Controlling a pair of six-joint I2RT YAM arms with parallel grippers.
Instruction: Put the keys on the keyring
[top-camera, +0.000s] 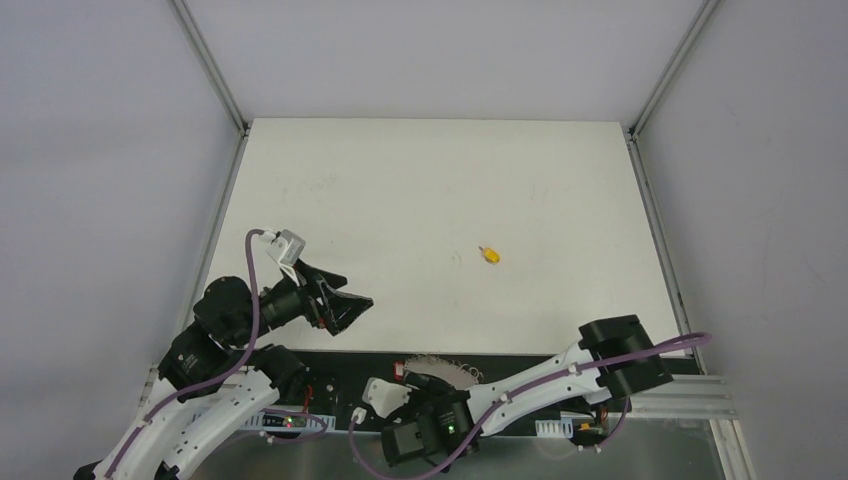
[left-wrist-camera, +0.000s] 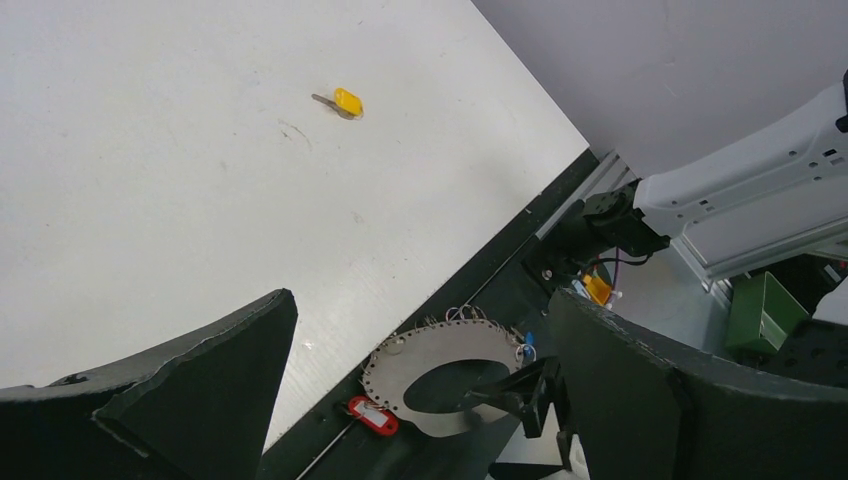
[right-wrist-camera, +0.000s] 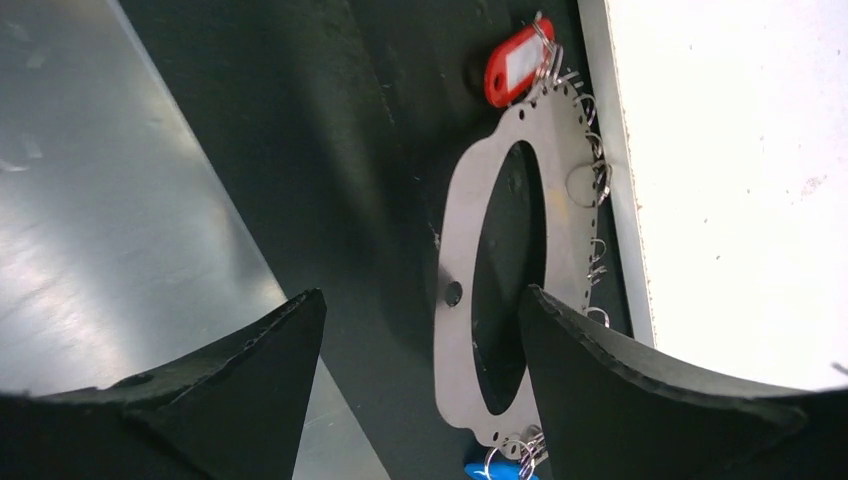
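Observation:
One key with a yellow head (top-camera: 490, 255) (left-wrist-camera: 345, 102) lies alone on the white table, right of centre. The keyring (top-camera: 440, 368) (left-wrist-camera: 440, 375) (right-wrist-camera: 500, 290) is a flat silver loop with small rings along its rim. It rests on the black strip at the table's near edge and carries a red tag (left-wrist-camera: 372, 416) (right-wrist-camera: 510, 62) and a blue tag (right-wrist-camera: 495, 470). My left gripper (top-camera: 345, 305) (left-wrist-camera: 422, 298) hangs open over the table, left of the keyring, holding nothing. My right gripper (top-camera: 432, 382) (right-wrist-camera: 422, 294) is open just above the keyring's near end, gripping nothing.
The white table (top-camera: 430, 180) is bordered by metal rails and grey walls. The black strip (top-camera: 520, 365) runs along its near edge, with a metal base plate (right-wrist-camera: 120, 200) in front of it. The right arm (top-camera: 560, 375) stretches across that strip.

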